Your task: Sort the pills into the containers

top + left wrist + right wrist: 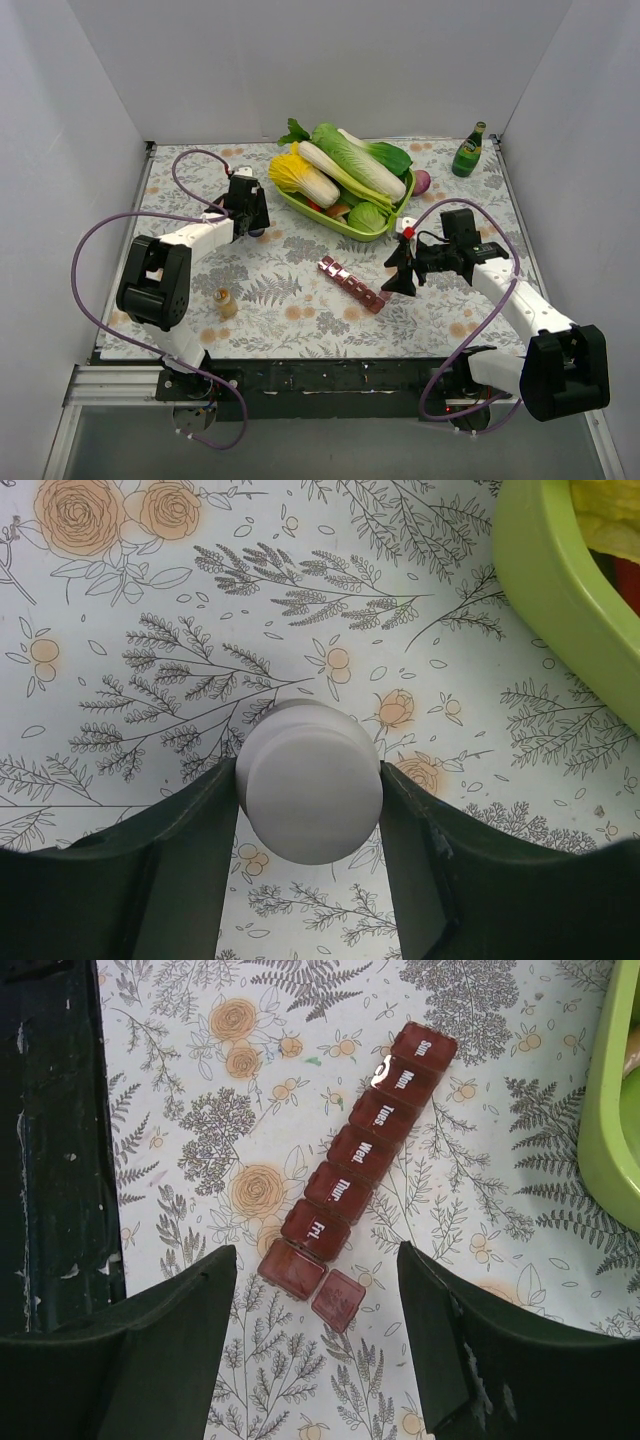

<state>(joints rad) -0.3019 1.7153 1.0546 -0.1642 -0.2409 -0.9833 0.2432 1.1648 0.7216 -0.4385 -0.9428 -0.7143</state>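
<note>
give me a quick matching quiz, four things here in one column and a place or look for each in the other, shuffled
1 pill organiser
2 white cap
3 glass bottle
4 tray

a between the left jaws
b far right corner
c dark red, day names on the lids
d lime green, holds vegetables

Pairs: 1-c, 2-a, 3-b, 4-d

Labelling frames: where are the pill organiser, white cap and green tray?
pill organiser (360, 1155), right wrist view, Wed. lid
white cap (310, 790), left wrist view, top face
green tray (560, 590), left wrist view, outer wall
</note>
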